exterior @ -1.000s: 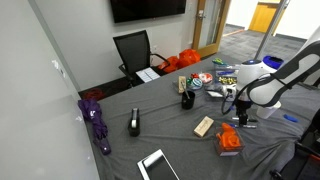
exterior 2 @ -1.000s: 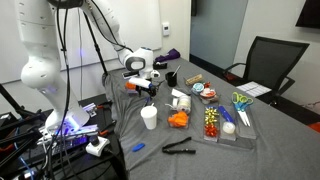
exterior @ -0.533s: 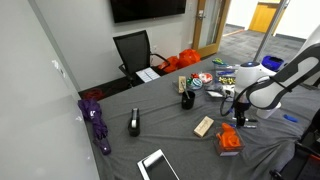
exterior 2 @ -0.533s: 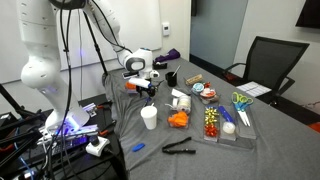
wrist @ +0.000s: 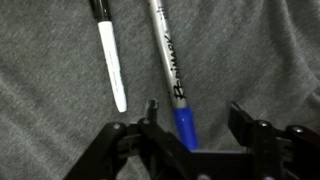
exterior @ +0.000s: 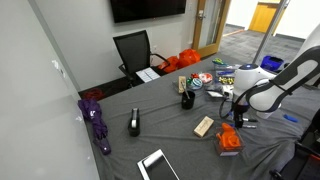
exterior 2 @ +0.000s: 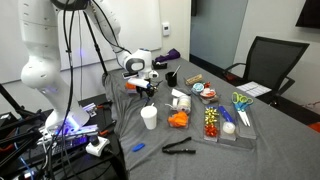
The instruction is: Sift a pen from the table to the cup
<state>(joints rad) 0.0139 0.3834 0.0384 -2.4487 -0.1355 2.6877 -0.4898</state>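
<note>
Table: covered in grey cloth (exterior: 170,145), cluttered with small objects.
Arm: white (exterior 2: 45,45), bent low over the cloth.
Tray: clear and divided (exterior 2: 226,132); it holds small colourful items, too small to name.
White paper cup: upright (exterior 2: 149,117), some way from the gripper; contents not visible.
Cup: small and black (exterior: 187,99), upright mid-table, with a light-coloured pen (exterior: 183,88) sticking out of the top.
Gripper: (wrist: 195,112) released, jaws spread and straddling the pen.
Pen: blue-ended (wrist: 170,65), flat on the cloth, well apart from the cup.
Marker: white with a black cap (wrist: 108,55), lying beside the pen.
</note>
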